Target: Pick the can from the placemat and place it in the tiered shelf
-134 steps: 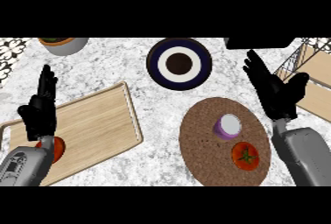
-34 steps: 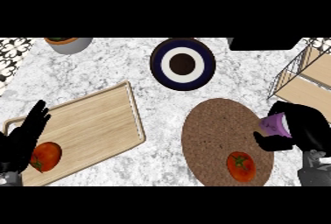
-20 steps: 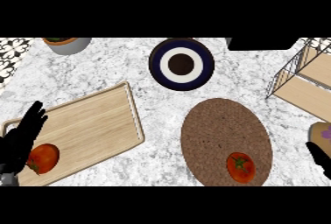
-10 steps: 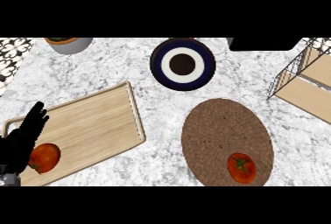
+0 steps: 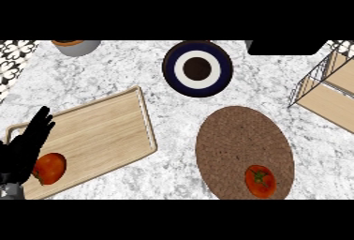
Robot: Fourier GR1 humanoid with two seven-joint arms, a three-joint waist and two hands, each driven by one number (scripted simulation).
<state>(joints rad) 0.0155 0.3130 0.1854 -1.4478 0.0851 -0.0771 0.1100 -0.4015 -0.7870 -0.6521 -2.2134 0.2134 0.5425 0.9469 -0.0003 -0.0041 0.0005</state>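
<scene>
The placemat [image 5: 243,152] is a round, brown woven mat lying flat on the worktop, with no can on it. The tiered shelf [image 5: 326,90], of black wire with light wooden boards, stands up and to the right of the placemat, cut off by the view's edge.

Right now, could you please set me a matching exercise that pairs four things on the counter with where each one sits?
Things:
1. tomato
2. dark blue plate
3. left hand
4. tiered shelf

Places:
A. at the right edge of the view
B. on the round brown placemat
C. over the wooden board at the left edge
D. at the far middle of the counter

Pairs: 1-B, 2-D, 3-C, 4-A
</scene>
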